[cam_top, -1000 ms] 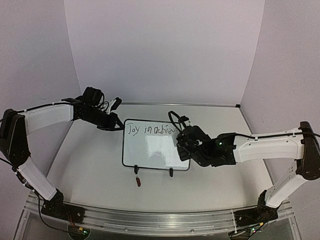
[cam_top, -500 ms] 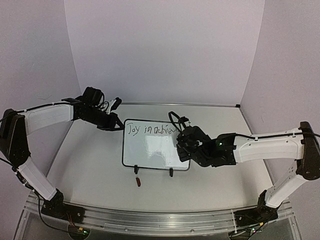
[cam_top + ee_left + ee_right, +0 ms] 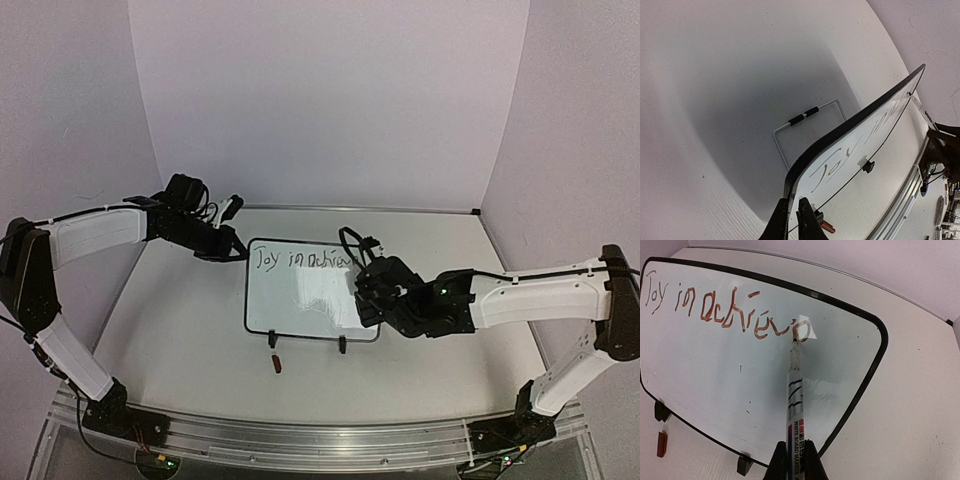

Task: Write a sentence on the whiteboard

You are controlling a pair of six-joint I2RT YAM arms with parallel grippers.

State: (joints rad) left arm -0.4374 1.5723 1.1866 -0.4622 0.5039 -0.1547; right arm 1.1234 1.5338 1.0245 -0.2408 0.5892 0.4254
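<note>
Bracing the propped whiteboard [image 3: 300, 295], the left pincer [image 3: 792, 212] grips its frame so the right pincer [image 3: 792, 460], clenched on a marker [image 3: 794, 400], can write.

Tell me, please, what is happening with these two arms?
The right gripper holds a white whiteboard marker with its tip on the small glossy white board with a thin black frame, at the end of reddish-brown handwriting beginning "Joy in". The left gripper pinches the board's upper corner, steadying it.
</note>
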